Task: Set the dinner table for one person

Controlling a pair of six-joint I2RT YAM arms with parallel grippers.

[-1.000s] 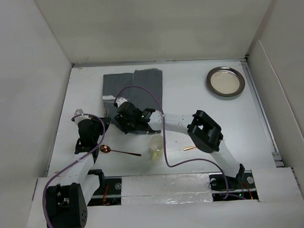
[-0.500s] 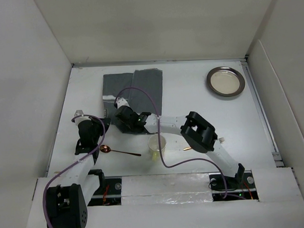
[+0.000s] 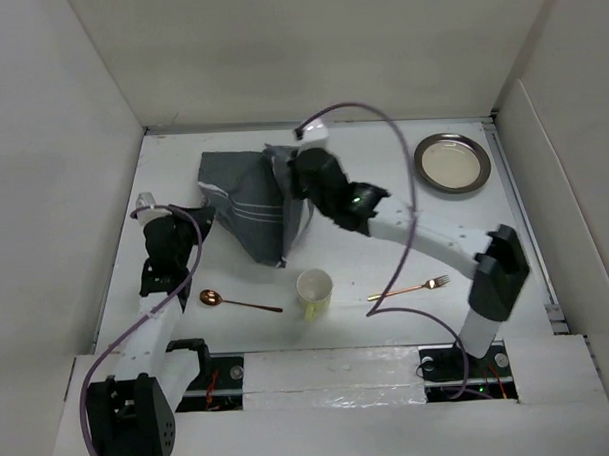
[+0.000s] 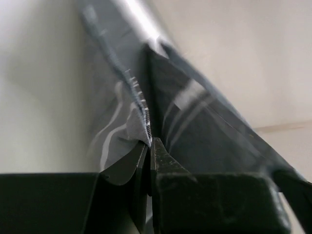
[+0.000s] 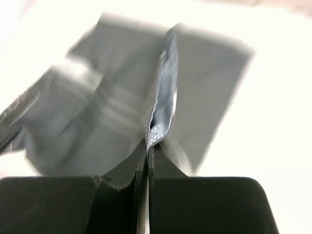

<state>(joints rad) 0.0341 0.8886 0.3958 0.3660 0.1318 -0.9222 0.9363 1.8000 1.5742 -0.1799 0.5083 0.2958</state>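
Top external view: left tool [image 4: 150,142] and right tool [image 5: 147,144] each pinch an edge of the striped cloth [image 3: 252,205], held up over the white bench [image 3: 384,200]; bare room separates cloth and plate [image 3: 451,163].

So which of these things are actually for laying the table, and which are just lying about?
For the job: the striped cloth mat, pinched by the left hand and the right hand; plate; cup; spoon; fork; the white table itself.
Just there: the purple cables; the white side walls.
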